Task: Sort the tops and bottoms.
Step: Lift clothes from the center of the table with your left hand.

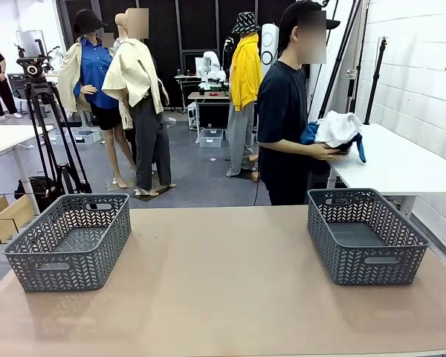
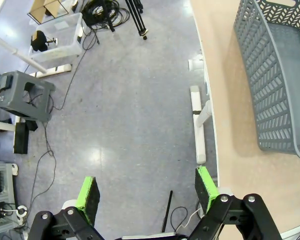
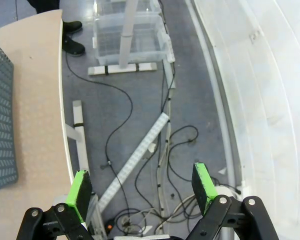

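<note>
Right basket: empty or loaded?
Empty. The right basket shows a bare floor; the clothes are bundled in the person's hands.

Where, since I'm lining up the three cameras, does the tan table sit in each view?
Front view: the table fills the lower half.
Left wrist view: table down the right side.
Right wrist view: table down the left side.
Shared landmark: the grey baskets on it: left basket upper right in left wrist view, right basket at left edge in right wrist view.
</note>
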{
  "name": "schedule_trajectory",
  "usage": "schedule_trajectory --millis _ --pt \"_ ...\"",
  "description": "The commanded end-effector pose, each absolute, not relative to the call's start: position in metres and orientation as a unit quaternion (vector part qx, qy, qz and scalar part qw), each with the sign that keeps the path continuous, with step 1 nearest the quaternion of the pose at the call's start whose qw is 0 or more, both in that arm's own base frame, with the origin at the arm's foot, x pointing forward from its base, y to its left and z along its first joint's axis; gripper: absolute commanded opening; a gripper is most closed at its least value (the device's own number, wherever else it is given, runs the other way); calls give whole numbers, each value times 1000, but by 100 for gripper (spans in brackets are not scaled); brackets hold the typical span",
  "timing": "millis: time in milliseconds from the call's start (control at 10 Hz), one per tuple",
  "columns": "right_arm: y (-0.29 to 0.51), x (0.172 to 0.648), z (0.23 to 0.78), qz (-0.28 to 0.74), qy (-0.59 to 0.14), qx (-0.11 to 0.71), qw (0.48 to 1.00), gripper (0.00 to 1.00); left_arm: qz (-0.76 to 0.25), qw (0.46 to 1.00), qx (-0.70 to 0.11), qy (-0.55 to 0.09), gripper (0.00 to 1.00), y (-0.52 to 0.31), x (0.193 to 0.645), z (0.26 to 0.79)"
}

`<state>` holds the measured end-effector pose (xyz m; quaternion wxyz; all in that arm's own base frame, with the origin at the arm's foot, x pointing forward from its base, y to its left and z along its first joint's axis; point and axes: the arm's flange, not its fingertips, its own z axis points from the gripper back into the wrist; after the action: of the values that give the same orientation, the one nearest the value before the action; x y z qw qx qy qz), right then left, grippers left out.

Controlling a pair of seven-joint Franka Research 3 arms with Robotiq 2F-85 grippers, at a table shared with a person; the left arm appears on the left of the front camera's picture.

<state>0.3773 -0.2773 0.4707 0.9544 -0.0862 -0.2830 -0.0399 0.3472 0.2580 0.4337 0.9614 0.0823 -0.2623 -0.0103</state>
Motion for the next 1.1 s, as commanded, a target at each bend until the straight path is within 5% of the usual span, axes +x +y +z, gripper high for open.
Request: schedule_trajectory --millis 0,1000 --pt "-280 378 469 -42 -282 -85 955 100 -11 962 86 -258 100 260 346 432" --pt "-280 378 469 -42 -282 -85 955 100 -11 962 86 -258 100 260 346 432"
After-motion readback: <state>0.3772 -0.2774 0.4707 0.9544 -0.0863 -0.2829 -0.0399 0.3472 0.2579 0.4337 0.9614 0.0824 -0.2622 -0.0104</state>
